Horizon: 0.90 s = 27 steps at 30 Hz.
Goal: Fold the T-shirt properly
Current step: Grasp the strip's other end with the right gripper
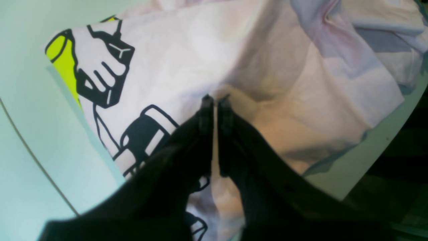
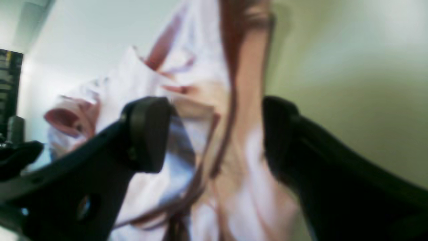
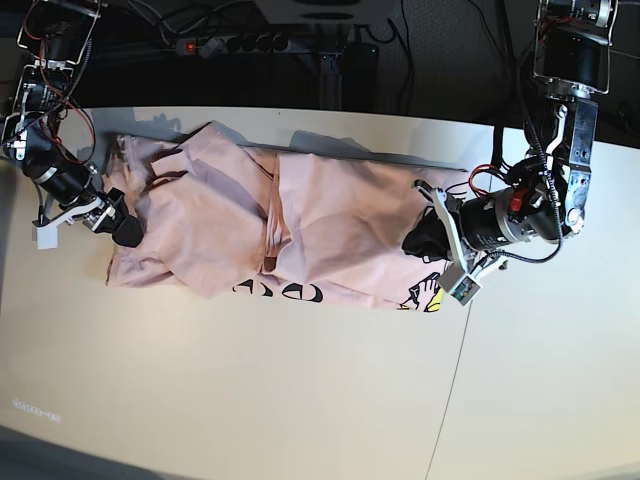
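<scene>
The pale pink T-shirt [image 3: 320, 215] lies crumpled and partly folded across the table [image 3: 250, 400], with black lettering and a yellow print showing along its near edge [image 3: 425, 295]. My left gripper [image 3: 418, 243] is at the shirt's right end. In the left wrist view it [image 1: 215, 100] is shut and empty above the T-shirt [image 1: 267, 67] beside the black and yellow print [image 1: 100, 77]. My right gripper [image 3: 122, 228] is at the shirt's left end. In the blurred right wrist view it [image 2: 214, 134] is open, with bunched T-shirt cloth [image 2: 200, 110] between the fingers.
A thin seam [image 3: 450, 380] runs across the table on the right. A power strip [image 3: 235, 42] and cables lie behind the table's far edge. The table's far edge shows close to the shirt in the left wrist view [image 1: 361, 170].
</scene>
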### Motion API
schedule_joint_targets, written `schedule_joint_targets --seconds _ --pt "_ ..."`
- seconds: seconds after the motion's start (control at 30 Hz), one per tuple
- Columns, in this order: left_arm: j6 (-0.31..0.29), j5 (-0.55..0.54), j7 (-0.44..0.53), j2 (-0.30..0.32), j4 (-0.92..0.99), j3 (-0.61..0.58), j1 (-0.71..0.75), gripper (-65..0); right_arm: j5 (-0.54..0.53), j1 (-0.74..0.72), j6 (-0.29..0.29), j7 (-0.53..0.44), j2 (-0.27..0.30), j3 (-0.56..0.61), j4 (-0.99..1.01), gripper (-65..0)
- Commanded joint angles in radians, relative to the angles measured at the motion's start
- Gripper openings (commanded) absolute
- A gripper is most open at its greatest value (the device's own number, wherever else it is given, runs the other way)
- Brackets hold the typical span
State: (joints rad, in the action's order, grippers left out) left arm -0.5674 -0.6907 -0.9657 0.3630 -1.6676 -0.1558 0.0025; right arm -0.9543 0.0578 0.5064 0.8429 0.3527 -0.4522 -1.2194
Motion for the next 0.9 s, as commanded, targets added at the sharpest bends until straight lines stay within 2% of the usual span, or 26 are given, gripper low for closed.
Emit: schedule_joint_targets --seconds 0.0,0.43,0.5,0.6,0.7,0.87 --pt "0.006 -0.015 0.014 0.006 -0.015 0.005 -0.016 -62.4 0.042 0.006 0.058 0.060 -0.002 0.007 0.002 -20.7" --pt "0.007 -0.028 -0.004 0.008 -0.015 0.018 -0.016 -62.4 0.064 0.006 0.058 0.063 -0.018 0.142 0.002 -21.6" --pt "0.007 -0.031 -0.005 0.009 -0.015 0.024 -0.017 -62.4 0.067 0.006 0.058 0.062 -0.018 0.147 0.002 -27.6" --pt "0.006 -0.031 -0.007 0.014 -0.015 0.027 -0.016 -62.4 0.097 0.006 0.058 0.022 -0.018 0.147 0.002 -40.9" --pt "0.006 -0.031 -0.007 0.023 -0.015 0.027 -0.016 -62.4 0.124 0.006 0.058 -0.009 -0.018 0.147 0.002 -63.5" --pt "0.007 -0.050 -0.007 0.040 -0.015 0.029 -0.017 -62.4 0.266 0.005 0.058 -0.076 -0.016 0.146 0.002 -65.0"
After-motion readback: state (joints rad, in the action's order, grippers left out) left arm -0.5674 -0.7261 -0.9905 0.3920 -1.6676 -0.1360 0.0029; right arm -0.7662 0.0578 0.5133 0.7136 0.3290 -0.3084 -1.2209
